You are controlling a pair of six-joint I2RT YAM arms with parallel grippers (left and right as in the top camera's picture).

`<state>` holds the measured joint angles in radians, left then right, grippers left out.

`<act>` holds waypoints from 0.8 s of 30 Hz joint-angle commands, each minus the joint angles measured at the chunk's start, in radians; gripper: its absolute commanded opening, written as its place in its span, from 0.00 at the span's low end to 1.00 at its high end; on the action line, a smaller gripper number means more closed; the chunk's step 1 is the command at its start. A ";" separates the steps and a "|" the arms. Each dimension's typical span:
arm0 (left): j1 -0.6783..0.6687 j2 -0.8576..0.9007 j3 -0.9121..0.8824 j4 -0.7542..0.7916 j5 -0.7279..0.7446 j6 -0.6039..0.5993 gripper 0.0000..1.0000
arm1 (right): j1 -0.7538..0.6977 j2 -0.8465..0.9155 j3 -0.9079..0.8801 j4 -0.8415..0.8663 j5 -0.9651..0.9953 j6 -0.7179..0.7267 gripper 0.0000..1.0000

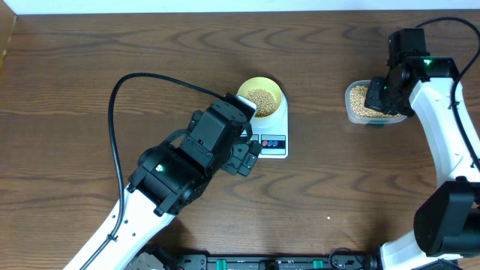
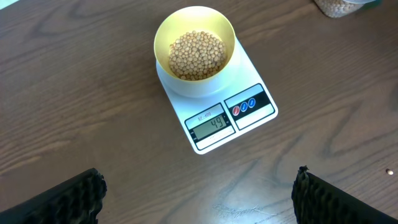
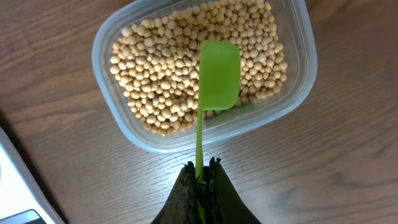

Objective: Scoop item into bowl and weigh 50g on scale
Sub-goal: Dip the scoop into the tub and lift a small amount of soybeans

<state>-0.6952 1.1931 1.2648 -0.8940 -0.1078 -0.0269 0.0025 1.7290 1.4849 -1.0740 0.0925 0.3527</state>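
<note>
1. Right gripper [image 1: 381, 99], at the upper right of the overhead frame, sits above the clear tub [image 1: 349, 105] of beans [image 1: 360, 99]. The bowl [image 1: 279, 90] stands on the scale [image 1: 274, 144] at centre, well apart from the tub.
2. Left gripper [image 2: 199, 186] spans the bottom corners of the left wrist frame, jaws spread wide and empty. Above them the bowl holds beans, and the display [image 2: 211, 124] appears to read 49.
3. Right wrist frame: the right gripper is clamped on the handle of a green scoop [image 3: 219, 71], whose blade lies over the tub's beans. With that reading, a full scoop would likely overshoot 50. A hasty tip could also scatter beans onto the scale.
</note>
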 commanded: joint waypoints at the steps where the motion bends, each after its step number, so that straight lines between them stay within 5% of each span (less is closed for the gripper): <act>1: 0.005 -0.005 0.006 -0.003 -0.009 -0.008 0.98 | 0.006 -0.002 -0.016 -0.001 -0.005 0.101 0.01; 24: 0.005 -0.005 0.006 -0.003 -0.009 -0.008 0.98 | 0.004 0.000 -0.065 0.078 -0.108 0.239 0.01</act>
<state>-0.6952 1.1931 1.2648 -0.8940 -0.1078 -0.0269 0.0025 1.7290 1.4528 -1.0191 0.0105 0.5678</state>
